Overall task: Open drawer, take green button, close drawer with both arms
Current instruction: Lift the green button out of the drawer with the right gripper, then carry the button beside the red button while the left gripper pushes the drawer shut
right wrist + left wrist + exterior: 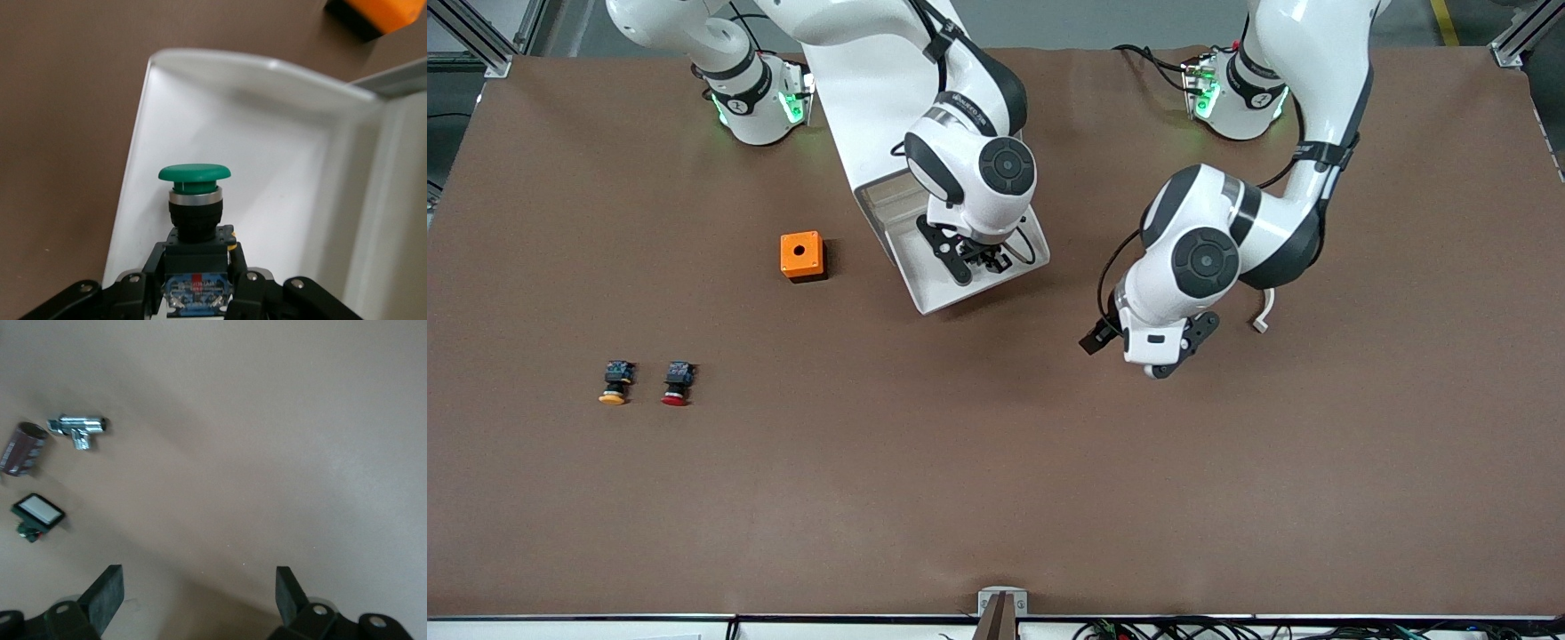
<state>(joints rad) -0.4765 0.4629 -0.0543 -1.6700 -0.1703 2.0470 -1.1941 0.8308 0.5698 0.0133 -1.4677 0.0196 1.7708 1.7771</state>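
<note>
The white drawer [889, 213] stands pulled open near the middle of the table, and my right gripper [983, 258] is raised above it. In the right wrist view the right gripper [195, 267] is shut on the black body of the green-capped button [194, 175], its cap pointing away over the drawer's white floor [267, 133]. The front view hides the button under the right hand. My left gripper [1152, 356] hangs open over bare table toward the left arm's end, with nothing between its fingers [107, 593].
An orange box [801, 255] with a hole sits beside the drawer. A yellow-capped button [615, 384] and a red-capped one [677, 384] lie toward the right arm's end. The left wrist view shows a chrome fitting [78, 430], a dark cylinder [22, 449] and a white switch [37, 512].
</note>
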